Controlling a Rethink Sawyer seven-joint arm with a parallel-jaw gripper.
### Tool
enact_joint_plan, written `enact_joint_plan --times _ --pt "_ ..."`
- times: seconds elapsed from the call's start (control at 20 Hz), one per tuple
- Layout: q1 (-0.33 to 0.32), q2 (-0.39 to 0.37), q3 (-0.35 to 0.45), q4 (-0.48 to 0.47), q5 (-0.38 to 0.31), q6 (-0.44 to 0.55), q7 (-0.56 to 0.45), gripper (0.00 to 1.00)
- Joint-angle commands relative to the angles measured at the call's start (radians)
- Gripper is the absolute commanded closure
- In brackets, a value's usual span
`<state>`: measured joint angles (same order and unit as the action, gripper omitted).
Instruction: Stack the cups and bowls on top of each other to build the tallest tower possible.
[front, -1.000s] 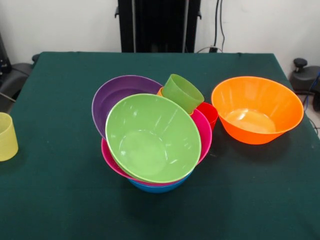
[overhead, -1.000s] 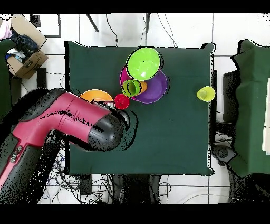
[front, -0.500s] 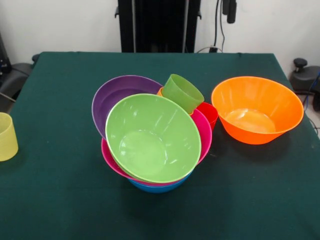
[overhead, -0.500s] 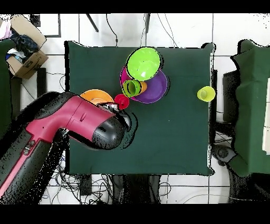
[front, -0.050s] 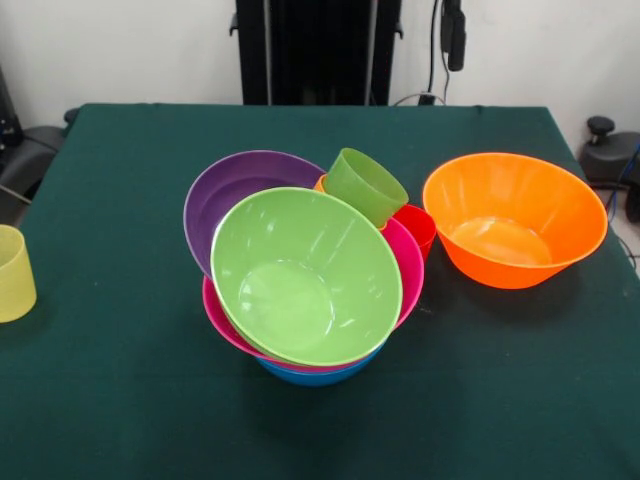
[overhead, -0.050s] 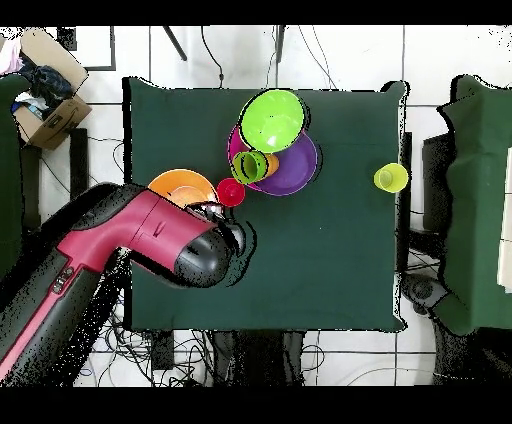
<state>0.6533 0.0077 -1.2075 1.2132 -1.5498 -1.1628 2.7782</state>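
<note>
The tower stands mid-table: a tilted lime green bowl (front, -0.050s: 305, 275) rests in a pink bowl (front, -0.050s: 408, 268) over a blue bowl (front, -0.050s: 318, 376). A purple bowl (front, -0.050s: 235, 190) leans behind them. A green cup (front, -0.050s: 365, 185) lies tilted on an orange cup (front, -0.050s: 321, 184), with a red cup (front, -0.050s: 418, 226) beside it. An orange bowl (front, -0.050s: 513, 218) sits alone to the right. At the left edge stands a pale yellow cup (front, -0.050s: 14, 273). Only a dark tip of my gripper (front, -0.050s: 453, 35) hangs at the top, above and behind the orange bowl. It touches nothing.
In the overhead view my red and black arm (overhead, -0.050s: 150, 240) reaches over the table's edge and hides part of the orange bowl (overhead, -0.050s: 175, 184). A cardboard box (overhead, -0.050s: 45, 95) lies on the floor off the table. Cables run around the table.
The arm has swung and its head has edged away from the orange bowl. The gripper's tip has come down into the top of the front view. The bowls and cups have not moved.
</note>
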Motion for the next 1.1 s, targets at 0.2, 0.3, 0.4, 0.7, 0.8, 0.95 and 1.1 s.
enact_joint_plan --times 0.2,0.3,0.4,0.7,0.8,0.95,1.1 --pt "0.033 0.059 0.213 0.051 0.080 0.170 -0.080 0.00" --pt "0.041 0.060 0.216 0.052 0.092 0.185 -0.084 0.00" --pt "0.044 0.063 0.221 0.052 0.099 0.199 -0.099 0.00" --pt "0.039 0.086 0.249 0.044 0.139 0.263 -0.154 0.00" --pt "0.040 0.085 0.254 0.047 0.145 0.269 -0.153 0.00" --pt "0.043 0.081 0.255 0.050 0.147 0.277 -0.158 0.00" --pt "0.040 0.084 0.267 0.051 0.160 0.293 -0.176 0.00"
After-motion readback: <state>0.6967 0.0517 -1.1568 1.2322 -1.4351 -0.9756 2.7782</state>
